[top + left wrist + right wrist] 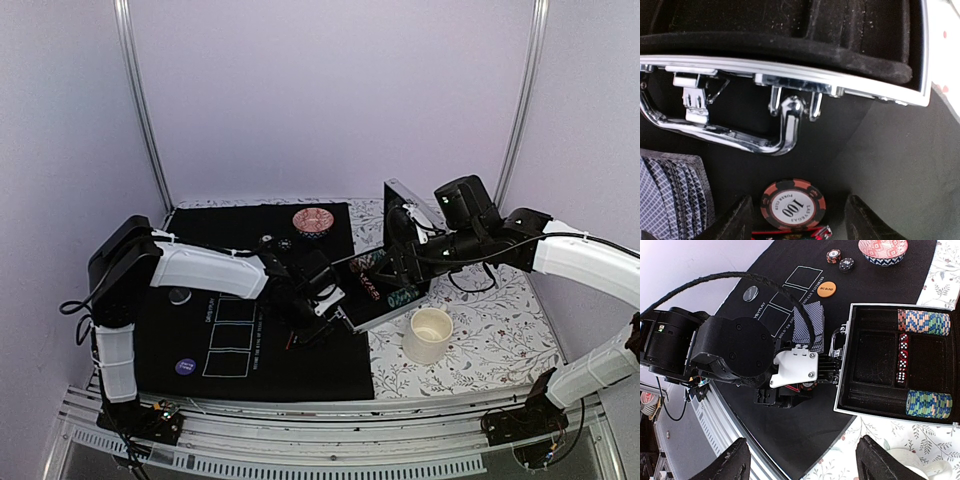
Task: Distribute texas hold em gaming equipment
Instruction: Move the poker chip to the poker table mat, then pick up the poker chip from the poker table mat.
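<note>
L pincer [799, 212] spread round red chip [792, 204], R pincer [802, 452] spread, cards [670, 195] cut off

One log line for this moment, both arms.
left pincer: open, straddling red 100 chip on mat by case handle | right pincer: open, empty, near open case | cards: fanned beside chip

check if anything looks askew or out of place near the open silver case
The grey-blue-backed playing cards lie fanned in a slanting heap on the black mat beside the chrome handle of the silver case, not squared up. Nothing looks spilled or damaged; the striped poker chips inside the case sit in neat rows.
</note>
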Controlling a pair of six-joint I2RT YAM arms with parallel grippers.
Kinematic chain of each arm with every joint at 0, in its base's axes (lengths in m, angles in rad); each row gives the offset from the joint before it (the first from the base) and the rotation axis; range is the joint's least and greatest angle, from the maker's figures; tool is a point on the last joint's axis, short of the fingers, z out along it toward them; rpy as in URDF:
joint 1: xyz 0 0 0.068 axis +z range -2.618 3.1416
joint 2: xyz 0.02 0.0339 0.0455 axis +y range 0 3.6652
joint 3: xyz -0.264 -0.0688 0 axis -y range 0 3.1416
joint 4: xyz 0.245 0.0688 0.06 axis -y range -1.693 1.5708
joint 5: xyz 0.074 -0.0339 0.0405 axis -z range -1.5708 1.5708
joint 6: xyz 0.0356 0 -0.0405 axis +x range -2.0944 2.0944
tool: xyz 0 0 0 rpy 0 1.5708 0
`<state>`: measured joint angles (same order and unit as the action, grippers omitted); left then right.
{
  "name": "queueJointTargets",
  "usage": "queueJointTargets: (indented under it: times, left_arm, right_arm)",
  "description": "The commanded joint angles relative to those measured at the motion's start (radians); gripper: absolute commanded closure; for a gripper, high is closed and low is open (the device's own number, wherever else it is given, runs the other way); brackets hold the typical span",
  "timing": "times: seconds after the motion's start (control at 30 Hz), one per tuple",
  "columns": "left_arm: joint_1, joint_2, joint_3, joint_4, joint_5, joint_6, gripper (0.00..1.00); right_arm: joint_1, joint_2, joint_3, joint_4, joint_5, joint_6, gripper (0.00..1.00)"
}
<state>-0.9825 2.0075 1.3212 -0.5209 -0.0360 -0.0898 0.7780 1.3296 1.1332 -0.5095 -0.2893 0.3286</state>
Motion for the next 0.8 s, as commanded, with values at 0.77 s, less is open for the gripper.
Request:
queueJointTargets:
  times: [0.77]
  left_arm:
    - [0.027, 0.072, 0.069, -0.207, 0.112, 0.068, 0.45]
  right_arm:
    - [0.003, -0.02, -0.007, -0.013, 0.012, -0.007, 0.26]
